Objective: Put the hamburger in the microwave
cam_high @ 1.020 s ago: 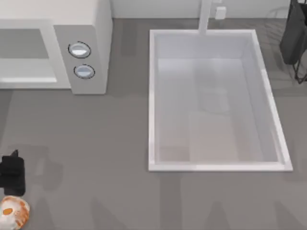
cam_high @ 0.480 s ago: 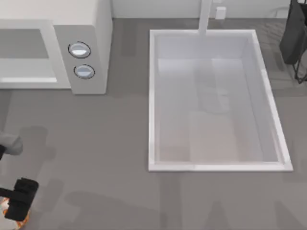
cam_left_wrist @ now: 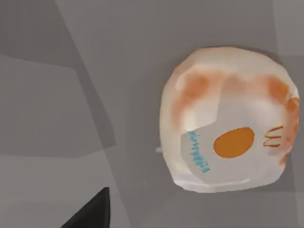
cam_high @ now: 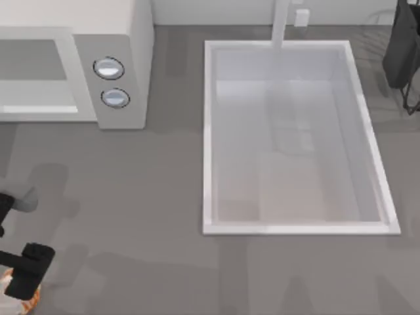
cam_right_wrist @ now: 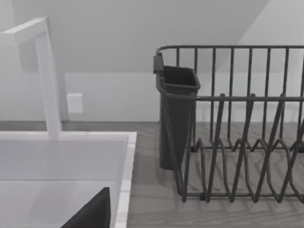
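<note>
Down at the near left corner of the counter (cam_high: 131,216): left gripper (cam_high: 25,275) poised right over the hamburger (cam_left_wrist: 228,126), covering most of it from above. Jaw spread impossible to tell; nothing visibly clamped. Wrist camera close on the wrapped bun: cream paper, orange patches, an orange dot, lying on the grey surface. Farther back on the left, the microwave (cam_high: 125,39), grey cavity facing the counter, two dials (cam_high: 109,68) on its panel. Across to the right, the white sink (cam_high: 209,131) with its faucet (cam_right_wrist: 45,76). Far right corner: dark dish rack (cam_right_wrist: 237,142) and utensil cup (cam_right_wrist: 176,114), seen from the parked right arm's wrist.
</note>
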Controlling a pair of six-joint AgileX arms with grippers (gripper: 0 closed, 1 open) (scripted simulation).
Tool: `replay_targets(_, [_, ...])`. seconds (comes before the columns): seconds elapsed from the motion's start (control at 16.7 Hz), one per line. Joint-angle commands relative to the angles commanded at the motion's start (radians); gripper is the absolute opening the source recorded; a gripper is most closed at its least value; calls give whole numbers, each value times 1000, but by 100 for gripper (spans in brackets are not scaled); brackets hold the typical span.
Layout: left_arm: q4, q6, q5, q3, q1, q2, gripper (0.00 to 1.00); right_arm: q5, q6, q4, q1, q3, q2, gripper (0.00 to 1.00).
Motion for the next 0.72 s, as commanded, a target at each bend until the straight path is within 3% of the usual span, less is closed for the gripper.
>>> replay_targets(0.24, [41,1,0,-26,2,19,100,0,0,0,0,0,0,100])
replay_targets(0.72, [393,6,-1,-193,3,195,100,0,0,0,0,0,0,100])
